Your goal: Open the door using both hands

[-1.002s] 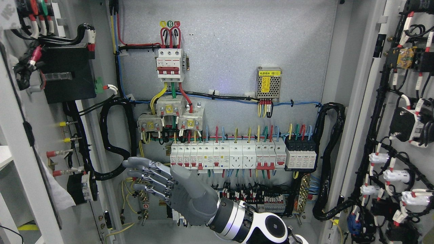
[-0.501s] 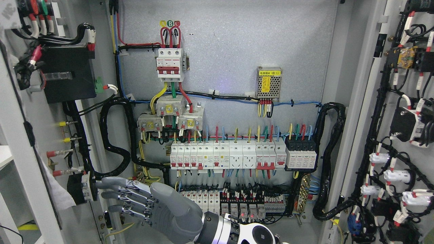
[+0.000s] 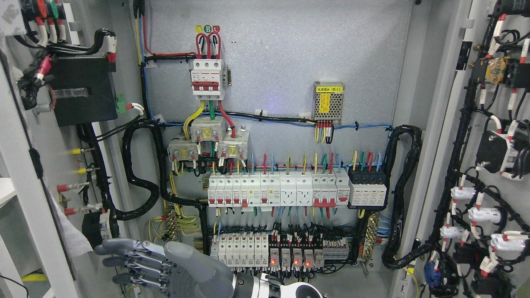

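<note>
The electrical cabinet stands wide open. Its left door is swung out at the picture's left, with a black box and wiring on its inner face. The right door is swung out at the right, covered in black cable bundles and white connectors. My right hand, grey with jointed fingers, comes in from the bottom edge right of the middle. It lies low at the lower left, near the left door's inner edge. Its fingers are stretched out towards the left and hold nothing. I see no contact with the door.
Inside, the grey back panel carries a red-and-white main breaker, a row of white breakers, black modules, a lower relay row with red lights and a small power supply. Thick black cable loops hang beside the left door.
My right hand has dropped and slid left, from in front of the breaker row to the lower left corner. The lower relay row is now uncovered. The doors have not moved.
</note>
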`<move>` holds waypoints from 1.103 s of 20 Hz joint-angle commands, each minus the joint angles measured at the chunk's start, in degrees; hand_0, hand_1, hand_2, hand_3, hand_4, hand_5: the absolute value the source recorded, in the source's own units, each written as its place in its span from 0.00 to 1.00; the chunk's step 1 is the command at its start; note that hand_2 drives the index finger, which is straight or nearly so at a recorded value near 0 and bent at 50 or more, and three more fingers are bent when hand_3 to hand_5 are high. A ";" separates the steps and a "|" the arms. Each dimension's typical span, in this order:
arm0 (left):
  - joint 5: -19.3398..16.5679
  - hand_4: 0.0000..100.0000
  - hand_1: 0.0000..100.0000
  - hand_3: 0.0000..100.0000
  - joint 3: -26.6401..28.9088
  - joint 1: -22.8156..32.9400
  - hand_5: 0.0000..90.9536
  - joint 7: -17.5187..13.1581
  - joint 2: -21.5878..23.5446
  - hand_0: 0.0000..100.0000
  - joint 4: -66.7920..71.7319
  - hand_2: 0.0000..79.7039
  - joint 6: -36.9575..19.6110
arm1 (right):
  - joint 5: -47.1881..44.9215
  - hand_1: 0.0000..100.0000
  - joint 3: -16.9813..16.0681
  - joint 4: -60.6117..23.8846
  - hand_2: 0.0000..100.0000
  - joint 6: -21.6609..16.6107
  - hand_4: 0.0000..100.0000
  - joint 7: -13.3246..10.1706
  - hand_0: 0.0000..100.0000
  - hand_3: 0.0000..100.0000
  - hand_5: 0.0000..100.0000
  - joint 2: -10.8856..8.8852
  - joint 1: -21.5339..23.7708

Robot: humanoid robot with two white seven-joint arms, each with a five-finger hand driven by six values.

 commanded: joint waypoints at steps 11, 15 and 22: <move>0.02 0.03 0.00 0.03 0.07 0.39 0.00 -0.02 0.06 0.29 -1.40 0.03 0.15 | -0.55 0.00 6.73 1.25 0.00 -0.05 0.00 -0.04 0.22 0.00 0.00 0.00 -2.86; 0.02 0.03 0.00 0.03 0.07 0.39 0.00 -0.02 0.06 0.29 -1.40 0.04 0.15 | -0.55 0.00 7.79 1.78 0.00 -0.05 0.00 -0.13 0.22 0.00 0.00 0.00 -3.38; 0.02 0.03 0.00 0.03 0.07 0.39 0.00 -0.02 -0.03 0.29 -1.49 0.04 0.15 | -0.55 0.00 8.76 2.22 0.00 -0.05 0.00 -0.22 0.22 0.00 0.00 0.00 -4.09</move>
